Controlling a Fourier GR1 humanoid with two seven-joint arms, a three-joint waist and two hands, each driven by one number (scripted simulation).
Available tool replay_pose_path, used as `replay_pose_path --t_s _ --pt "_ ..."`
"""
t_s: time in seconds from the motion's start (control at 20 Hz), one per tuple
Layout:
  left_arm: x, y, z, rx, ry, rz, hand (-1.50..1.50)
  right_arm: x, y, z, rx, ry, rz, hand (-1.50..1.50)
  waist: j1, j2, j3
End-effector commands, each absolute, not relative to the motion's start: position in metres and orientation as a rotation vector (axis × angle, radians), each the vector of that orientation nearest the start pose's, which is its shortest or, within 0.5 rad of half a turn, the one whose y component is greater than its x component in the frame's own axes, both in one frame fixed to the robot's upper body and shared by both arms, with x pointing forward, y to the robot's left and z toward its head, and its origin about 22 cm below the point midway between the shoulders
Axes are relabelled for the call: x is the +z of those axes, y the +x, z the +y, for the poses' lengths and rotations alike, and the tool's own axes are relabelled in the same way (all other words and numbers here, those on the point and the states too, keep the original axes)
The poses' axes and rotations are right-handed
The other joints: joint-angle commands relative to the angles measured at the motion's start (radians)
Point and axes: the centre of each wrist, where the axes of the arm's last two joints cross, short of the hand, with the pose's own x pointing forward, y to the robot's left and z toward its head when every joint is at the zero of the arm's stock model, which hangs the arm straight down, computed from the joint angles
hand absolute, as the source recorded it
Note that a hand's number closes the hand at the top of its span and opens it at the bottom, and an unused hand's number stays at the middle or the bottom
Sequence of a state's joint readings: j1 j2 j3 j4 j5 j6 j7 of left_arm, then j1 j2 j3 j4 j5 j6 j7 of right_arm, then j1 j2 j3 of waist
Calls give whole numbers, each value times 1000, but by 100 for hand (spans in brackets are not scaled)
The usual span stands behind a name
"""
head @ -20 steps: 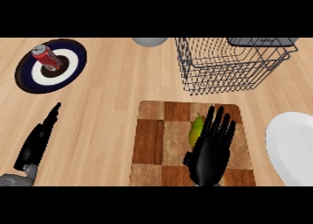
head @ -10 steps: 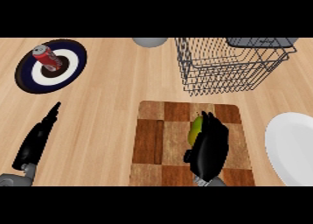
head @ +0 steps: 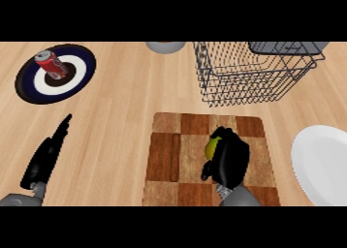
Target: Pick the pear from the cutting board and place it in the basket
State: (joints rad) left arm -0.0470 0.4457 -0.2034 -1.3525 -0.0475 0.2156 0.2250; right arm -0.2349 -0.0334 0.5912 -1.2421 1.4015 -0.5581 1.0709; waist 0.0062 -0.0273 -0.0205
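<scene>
wooden counter (head: 134, 106) | checkered wood cutting board (head: 173, 155) | wire basket (head: 255, 72) beyond it, apart | right hand (head: 230, 160) fingers curled over pear (head: 212, 146) on board; yellow-green sliver shows, long axis toward basket | left hand (head: 47, 155) edge-on, fingers straight, holding nothing | white plate (head: 326, 164) at right

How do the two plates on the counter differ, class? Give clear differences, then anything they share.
The dark plate at the far left has dark and white rings; the white plate at the right edge is plain white.
The dark plate carries a red can; the white plate carries nothing visible.
The dark plate shows whole; the white plate is cut off by the view's edge.
Both are round and rest on the wooden counter.
</scene>
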Motion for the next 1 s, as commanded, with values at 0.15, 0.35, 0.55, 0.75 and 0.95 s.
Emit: replay_pose_path --t_s 0.15,0.35,0.55,0.75,0.95 --pt "-16 240 308 -335 502 -1164 0 -54 253 -69 598 -1403 -1109 150 17 29 21" --pt "-23 240 315 -330 472 -1156 0 -44 248 -56 554 -1534 -1163 150 13 27 20" --pt "-5 260 325 -310 494 -1152 0 -37 246 -58 496 -1652 -1229 150 -6 25 21" --pt "-12 249 308 -292 494 -1159 0 -35 256 -187 783 -1462 -1158 150 -9 32 22" --pt "-13 242 311 -295 481 -1156 0 -2 257 -250 869 -1373 -1205 150 -12 28 23"
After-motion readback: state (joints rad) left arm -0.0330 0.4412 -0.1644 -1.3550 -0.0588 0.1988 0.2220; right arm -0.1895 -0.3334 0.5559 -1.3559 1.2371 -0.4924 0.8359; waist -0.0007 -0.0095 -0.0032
